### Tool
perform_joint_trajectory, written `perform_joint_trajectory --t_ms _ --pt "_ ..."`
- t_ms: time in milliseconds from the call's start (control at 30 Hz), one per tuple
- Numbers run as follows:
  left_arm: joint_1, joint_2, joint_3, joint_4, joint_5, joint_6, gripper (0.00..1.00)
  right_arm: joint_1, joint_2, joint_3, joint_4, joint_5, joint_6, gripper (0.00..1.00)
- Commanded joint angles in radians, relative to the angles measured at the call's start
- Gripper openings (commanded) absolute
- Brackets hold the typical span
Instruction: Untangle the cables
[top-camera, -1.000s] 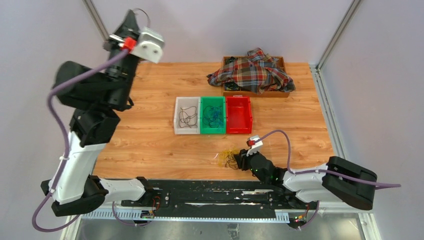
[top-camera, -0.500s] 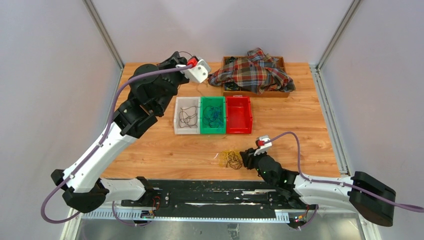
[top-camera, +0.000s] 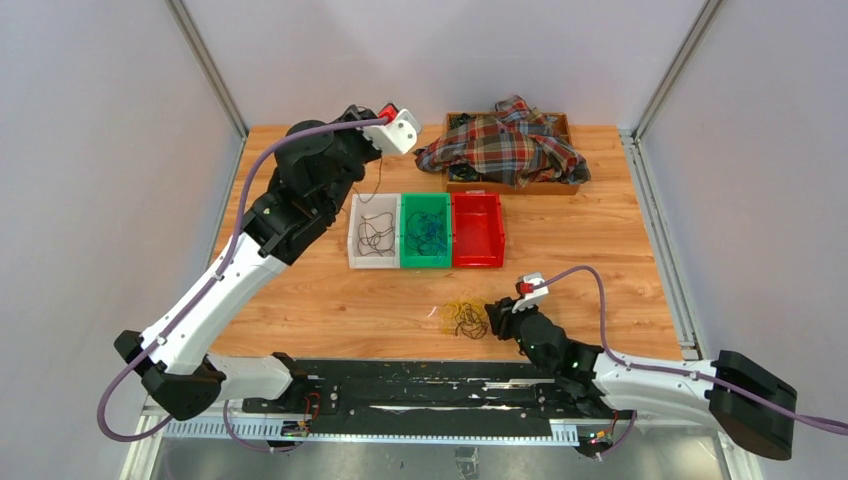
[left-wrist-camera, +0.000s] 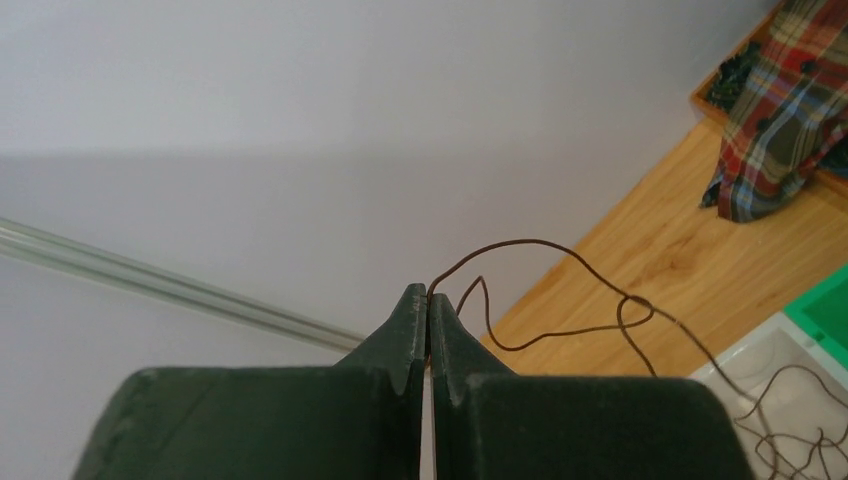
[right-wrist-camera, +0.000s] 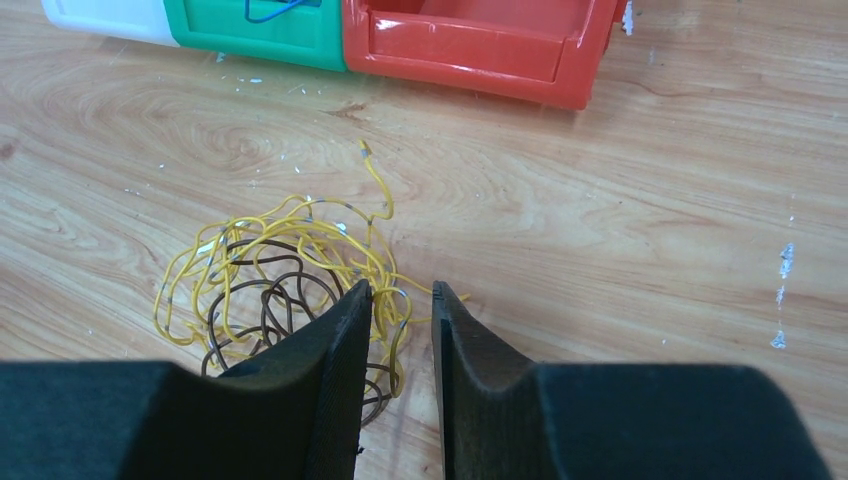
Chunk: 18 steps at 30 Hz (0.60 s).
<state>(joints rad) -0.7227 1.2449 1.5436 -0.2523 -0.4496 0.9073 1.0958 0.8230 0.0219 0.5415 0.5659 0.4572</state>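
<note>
Because one wire hung clear of the rest, left gripper (left-wrist-camera: 428, 300): jaws were pressed together on a single brown wire (left-wrist-camera: 530, 241), raised over the tabletop's far left part, likely bound for the white bin.
Bins: three stood in a row mid-tabletop. The white bin (top-camera: 351, 235) held dark wires, the green bin (top-camera: 426, 198) blue ones, and the red bin (top-camera: 478, 262) looked empty.
Tangle (right-wrist-camera: 280, 270): one heap of knotted yellow and brown strands lay by the tabletop's near edge; strand count unclear.
Right gripper (right-wrist-camera: 400, 290): jaws were slightly spread at the tangle's right side with a yellow strand between them, seemingly to pin it.
Shirt (top-camera: 505, 145): one lay draped over a wooden tray (top-camera: 520, 187) near the far right corner.
</note>
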Motion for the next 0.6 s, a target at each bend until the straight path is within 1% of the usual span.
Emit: perform_joint_trajectory --t_ms 0,200,300,400,567 --pt "0.052 -0.013 -0.089 0.037 0.018 -0.025 0.0 0.015 -0.036 -0.016 -0.038 0.041 0.015 0.29" --pt "0.116 -0.01 -0.204 0.08 0.041 -0.01 0.01 0.015 -0.109 -0.026 -0.093 0.059 0.02 0.28" --pt "0.129 -0.003 -0.226 0.092 0.044 -0.008 0.0 0.015 -0.158 -0.032 -0.13 0.066 0.024 0.27" --pt "0.129 0.003 -0.214 0.079 0.056 -0.026 0.01 0.015 -0.2 -0.037 -0.166 0.072 0.028 0.27" --pt "0.129 0.036 -0.144 0.035 0.064 -0.079 0.01 0.015 -0.234 -0.047 -0.181 0.081 0.037 0.27"
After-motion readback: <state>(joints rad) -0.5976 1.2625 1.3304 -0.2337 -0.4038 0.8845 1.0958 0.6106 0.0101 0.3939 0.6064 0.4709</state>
